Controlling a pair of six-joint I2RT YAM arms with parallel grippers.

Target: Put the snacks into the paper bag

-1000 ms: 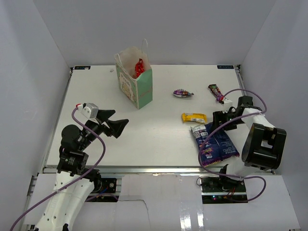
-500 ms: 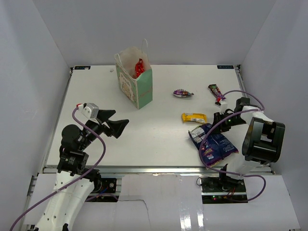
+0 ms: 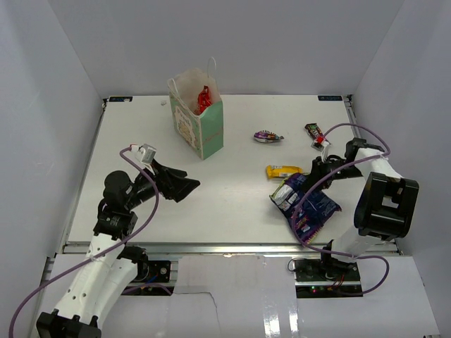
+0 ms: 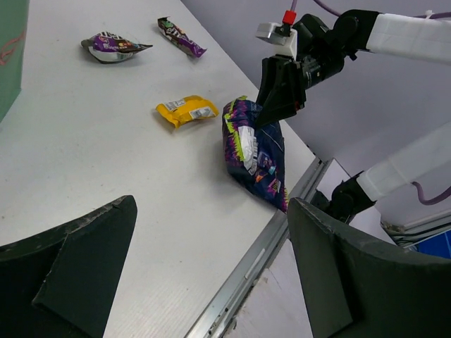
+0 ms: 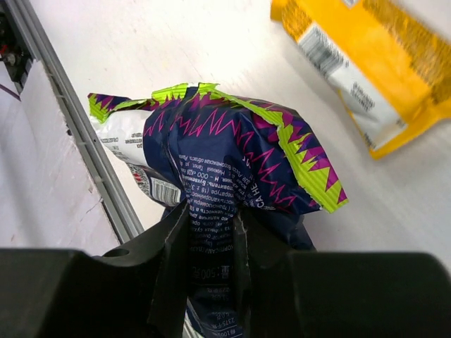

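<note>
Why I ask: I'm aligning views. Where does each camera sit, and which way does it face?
Top: above and behind the bases, looking down on the table; both arms show.
Left wrist: faces right across the table at the right gripper; own fingers show.
Right wrist: looks down at the blue bag; own fingers pinch it.
Shared: all show the blue bag and yellow pack.

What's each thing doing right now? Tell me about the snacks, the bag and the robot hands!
paper bag: standing upright, top open.
red bag: inside the paper bag, top poking out.
blue-purple bag: crumpled, pinched at one end.
yellow pack: lying flat, untouched.
purple candy: lying flat, untouched.
dark purple bar: lying flat, untouched.
left gripper: open, holding nothing.
right gripper: shut on the blue-purple bag.
</note>
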